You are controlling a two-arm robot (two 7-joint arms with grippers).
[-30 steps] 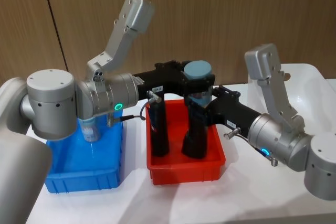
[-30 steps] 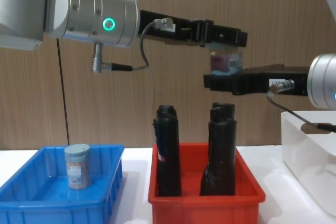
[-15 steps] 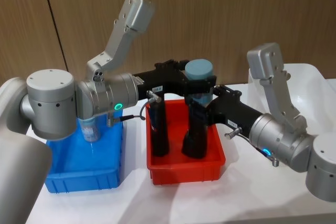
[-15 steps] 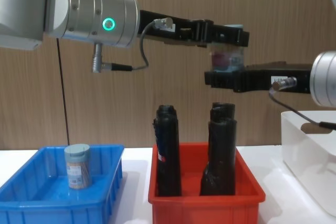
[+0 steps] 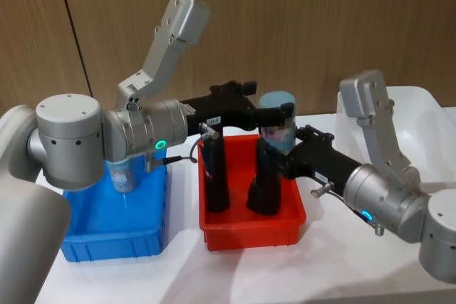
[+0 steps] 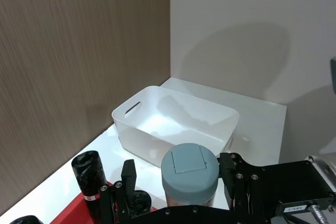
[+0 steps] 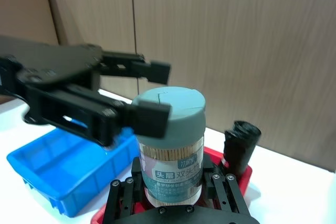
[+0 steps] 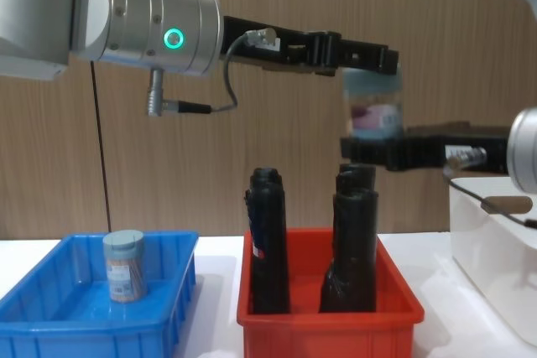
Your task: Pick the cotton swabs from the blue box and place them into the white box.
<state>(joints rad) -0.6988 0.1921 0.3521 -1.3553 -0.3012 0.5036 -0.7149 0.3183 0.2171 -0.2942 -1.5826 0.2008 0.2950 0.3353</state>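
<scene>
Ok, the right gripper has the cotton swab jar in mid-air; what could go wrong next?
1. The left gripper is open, yet its fingers flank the lid of the cotton swab jar; pulling away could snag it.
2. The right gripper grips it low, above the red bin of black rolls; a slip likely lands there, not in the white box.

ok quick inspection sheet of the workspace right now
surface: white table, three bins in a row on it
job's things: one jar of cotton swabs held aloft over the red bin; second jar upright in the blue box; white box on the robot's right
clutter: red bin between the boxes, three black rolls standing in it
grippers: right gripper shut on the raised jar's base; left gripper open, fingers flanking its lid
cables: grey cable looping under the left wrist
surroundings: wood-panelled wall
</scene>
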